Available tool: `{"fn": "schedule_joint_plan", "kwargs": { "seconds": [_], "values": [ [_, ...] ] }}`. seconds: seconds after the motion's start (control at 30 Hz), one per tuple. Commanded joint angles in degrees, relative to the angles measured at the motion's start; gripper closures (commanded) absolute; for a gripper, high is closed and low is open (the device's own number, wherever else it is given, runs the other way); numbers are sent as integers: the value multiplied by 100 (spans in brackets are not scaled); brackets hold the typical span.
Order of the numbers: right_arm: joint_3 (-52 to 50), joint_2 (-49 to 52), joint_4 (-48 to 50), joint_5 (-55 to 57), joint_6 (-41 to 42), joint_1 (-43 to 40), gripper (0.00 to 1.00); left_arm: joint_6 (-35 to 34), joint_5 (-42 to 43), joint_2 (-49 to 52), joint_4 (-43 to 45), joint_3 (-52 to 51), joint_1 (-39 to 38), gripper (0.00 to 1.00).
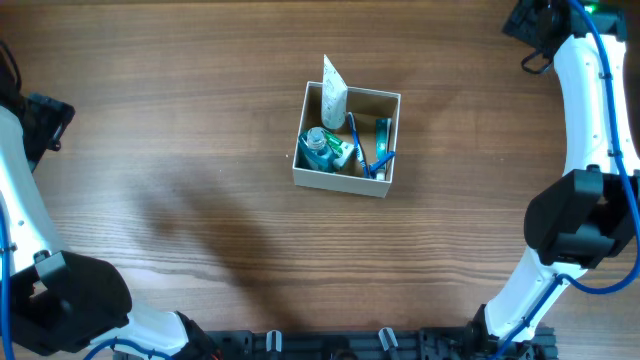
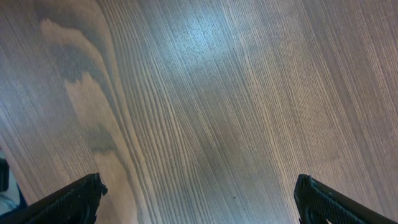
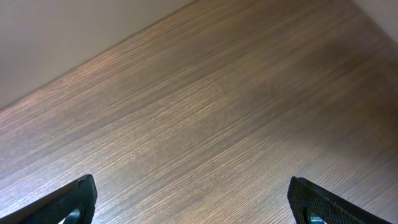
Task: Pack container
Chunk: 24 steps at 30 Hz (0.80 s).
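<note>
Container (image 1: pixel 335 180) is seen on the wooden worktop (image 1: pixel 180 150) near the centre of the overhead frame, well apart from the left pincer (image 2: pixel 198 186) and the right pincer (image 3: pixel 191 183), both spread wide with nothing held. White outer walls and a tan inside are shown. A white tube (image 1: pixel 333 95), a blue toothbrush (image 1: pixel 357 142) and a teal bottle (image 1: pixel 318 148) are contained.

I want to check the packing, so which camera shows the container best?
Overhead: the container sits in the middle, its open top and contents in plain sight. Both wrist views show only the table, no container.
</note>
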Motion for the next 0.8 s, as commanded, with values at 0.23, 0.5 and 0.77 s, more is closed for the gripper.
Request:
{"fn": "schedule_joint_plan", "kwargs": {
  "seconds": [0.23,0.5,0.77],
  "values": [
    [-11,87,31,140,-31,-7,0,-118,256,-85,94,-28,-15,0],
    [-11,87,31,140,-31,-7,0,-94,125,-1220,2474,-1491,-505,0],
    [-11,87,31,140,-31,-7,0,-96,101,-3200,4957,-4898,-1537,0]
  ]
}}
